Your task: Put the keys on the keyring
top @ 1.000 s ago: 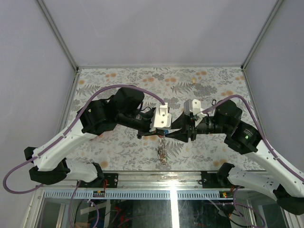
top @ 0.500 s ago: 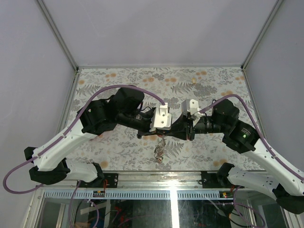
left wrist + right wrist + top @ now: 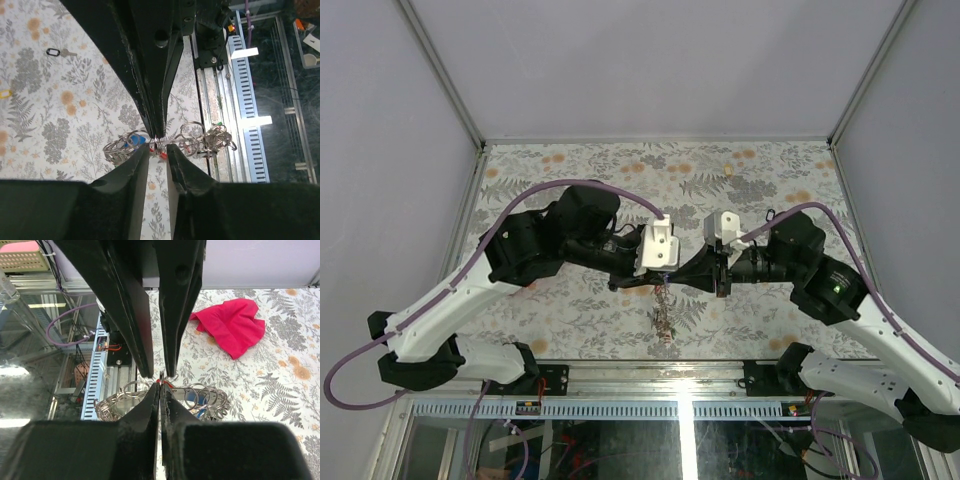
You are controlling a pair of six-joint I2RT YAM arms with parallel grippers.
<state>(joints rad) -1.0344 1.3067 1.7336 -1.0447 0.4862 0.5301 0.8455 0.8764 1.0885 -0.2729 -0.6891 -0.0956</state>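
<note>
Plainly the whole matter turned on how the keyring lay across the two sets of fingers. Both arms held their grippers nose to nose in the air over the near part of the flowered table. The ring with its keys dangled from the meeting point, clear of the table as far as the top view let one judge. The right gripper was pinched tight, its fingers together on the thin wire next to a red tag; whether a key's head was caught along with the wire was too small to tell. The left gripper stood a little apart, one finger on each side of that same spot, gripping nothing that could be made out. Seen from either wrist, the bunch stretched sideways, crosswise to both grippers' long fingers, so the wire ran through the left one's gap rather than along it. By that showing the right arm probably carried the load alone, and the left was the free one, nearest to any work at the wire. A loose key with a black tag lay flat on the table well beyond the bunch, and a magenta cloth lay on the table past the left gripper in the right wrist view
</note>
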